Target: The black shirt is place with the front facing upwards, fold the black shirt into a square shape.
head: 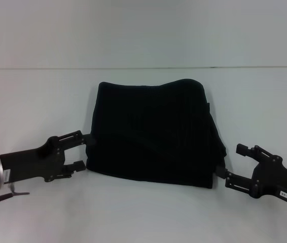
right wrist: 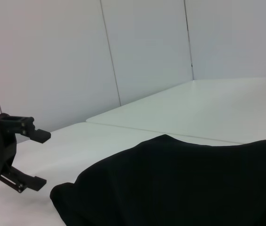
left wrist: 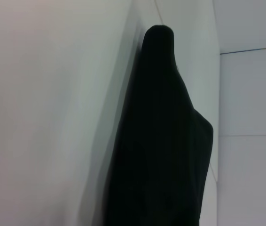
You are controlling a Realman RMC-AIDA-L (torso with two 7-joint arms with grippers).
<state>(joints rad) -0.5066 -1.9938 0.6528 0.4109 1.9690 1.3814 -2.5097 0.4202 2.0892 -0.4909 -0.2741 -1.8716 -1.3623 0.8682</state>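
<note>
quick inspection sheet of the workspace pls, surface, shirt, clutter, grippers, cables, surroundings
surface: white table, a seam line running across its far part
job's things: black shirt lies folded into a roughly square bundle at the middle of the table; no lettering or label showing
clutter: nothing seen
grippers: left gripper open at the shirt's left edge, low over the table; right gripper open at the shirt's near right corner, its lower finger at the cloth; neither holds anything
cables: a thin dark lead by the left wrist
surroundings: plain white wall panels behind the table
</note>
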